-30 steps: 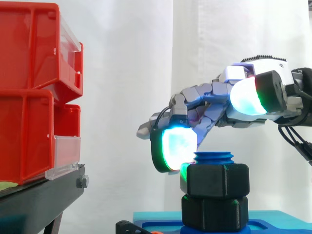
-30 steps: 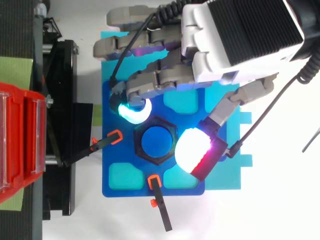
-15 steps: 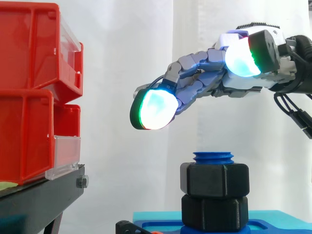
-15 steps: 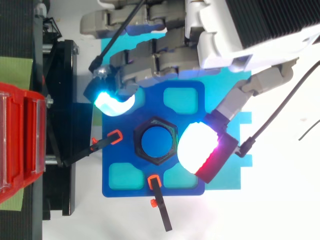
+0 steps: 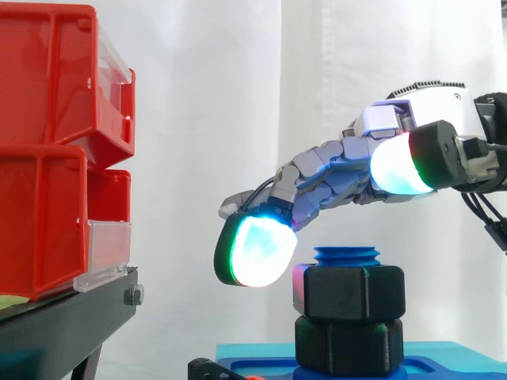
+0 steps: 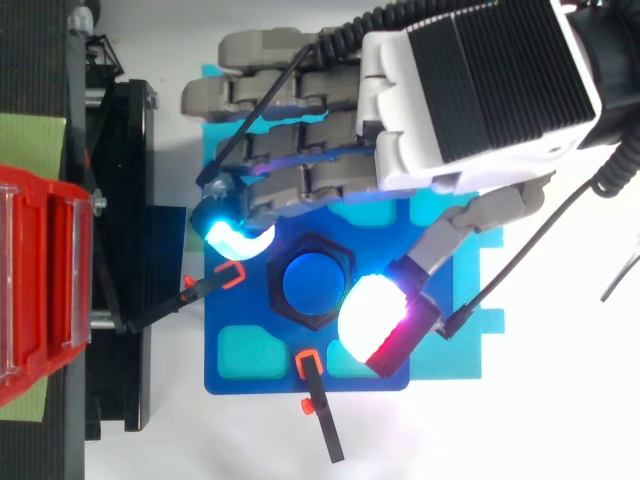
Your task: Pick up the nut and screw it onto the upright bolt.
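Observation:
A black hexagonal nut (image 5: 349, 291) sits on the upright blue bolt (image 5: 346, 256), whose threaded top shows just above it. A second black nut (image 5: 349, 345) lies under it on the blue base plate (image 6: 236, 312). From above, the nut (image 6: 312, 249) rings the bolt's round blue top (image 6: 312, 283). My hand (image 6: 470, 85) hangs over the bolt, open, fingers stretched out. One glowing fingertip (image 5: 255, 251) is level with the bolt's top at its left, just apart from the nut. The thumb pad (image 6: 375, 312) is at the nut's other side. Nothing is in the hand.
Red bins (image 5: 59, 150) stand stacked on a black stand (image 5: 63, 324) at the left. Two black clamps with orange tips (image 6: 318, 400) hold the base plate at its left and near edges. A white curtain hangs behind.
The hand rose off the nut with fingers spread, then came back down. Its fingertip is now beside the bolt's top again, and the thumb has moved in towards the nut.

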`<state>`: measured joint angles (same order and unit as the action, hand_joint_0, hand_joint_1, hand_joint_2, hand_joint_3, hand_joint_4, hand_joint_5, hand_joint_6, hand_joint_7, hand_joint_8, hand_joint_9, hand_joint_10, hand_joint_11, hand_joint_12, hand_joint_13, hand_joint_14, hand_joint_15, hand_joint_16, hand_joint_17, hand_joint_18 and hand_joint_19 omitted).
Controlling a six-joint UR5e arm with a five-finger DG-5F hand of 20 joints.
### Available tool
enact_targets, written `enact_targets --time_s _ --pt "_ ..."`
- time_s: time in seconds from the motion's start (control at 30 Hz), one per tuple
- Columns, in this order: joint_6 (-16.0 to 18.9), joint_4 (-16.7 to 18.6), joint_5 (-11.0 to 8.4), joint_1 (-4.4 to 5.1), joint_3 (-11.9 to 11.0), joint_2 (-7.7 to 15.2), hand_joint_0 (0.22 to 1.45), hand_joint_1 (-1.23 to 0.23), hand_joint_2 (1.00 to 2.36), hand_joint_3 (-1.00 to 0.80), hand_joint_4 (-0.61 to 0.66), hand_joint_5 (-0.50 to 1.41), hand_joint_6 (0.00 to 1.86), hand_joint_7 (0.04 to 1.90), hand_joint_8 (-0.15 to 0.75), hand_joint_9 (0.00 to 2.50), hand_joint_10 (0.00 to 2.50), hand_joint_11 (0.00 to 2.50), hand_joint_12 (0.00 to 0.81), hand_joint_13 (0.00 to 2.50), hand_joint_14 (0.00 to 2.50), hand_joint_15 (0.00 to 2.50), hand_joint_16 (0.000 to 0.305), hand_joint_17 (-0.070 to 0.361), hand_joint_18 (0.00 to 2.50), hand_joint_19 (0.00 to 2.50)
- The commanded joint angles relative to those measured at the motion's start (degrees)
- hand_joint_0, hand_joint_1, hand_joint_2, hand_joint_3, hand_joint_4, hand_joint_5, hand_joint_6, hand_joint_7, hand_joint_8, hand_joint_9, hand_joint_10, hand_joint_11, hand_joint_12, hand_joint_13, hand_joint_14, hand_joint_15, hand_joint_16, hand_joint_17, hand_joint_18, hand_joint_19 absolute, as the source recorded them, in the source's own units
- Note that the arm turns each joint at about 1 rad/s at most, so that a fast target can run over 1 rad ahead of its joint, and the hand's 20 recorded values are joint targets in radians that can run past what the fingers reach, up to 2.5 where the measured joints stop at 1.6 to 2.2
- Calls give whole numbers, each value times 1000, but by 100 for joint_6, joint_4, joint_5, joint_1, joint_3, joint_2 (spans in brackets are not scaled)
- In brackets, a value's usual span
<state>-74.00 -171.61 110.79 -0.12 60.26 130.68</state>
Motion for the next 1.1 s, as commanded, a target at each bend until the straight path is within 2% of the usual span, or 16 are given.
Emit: enact_targets --time_s 0.0,0.47,0.57,0.7,1.07 --pt "44 48 -22 47 3 1 463 -149 1000 -500 158 -192 501 646 228 394 0 0 317 0 0 0 42 94 0 0" --pt "44 145 -22 82 30 10 466 -151 1000 -500 168 -185 502 664 235 393 0 0 318 0 0 0 41 93 0 0" --pt "52 338 -13 82 162 10 465 -150 1000 -500 166 -186 502 660 234 385 0 0 318 0 0 0 41 93 0 0" --pt "123 585 13 29 267 10 465 -149 1000 -500 166 -186 502 664 233 382 0 0 318 0 0 0 42 94 0 0" --pt "123 585 13 12 276 10 467 -148 1000 -500 195 -167 502 706 245 405 0 0 317 0 0 0 42 95 0 0"
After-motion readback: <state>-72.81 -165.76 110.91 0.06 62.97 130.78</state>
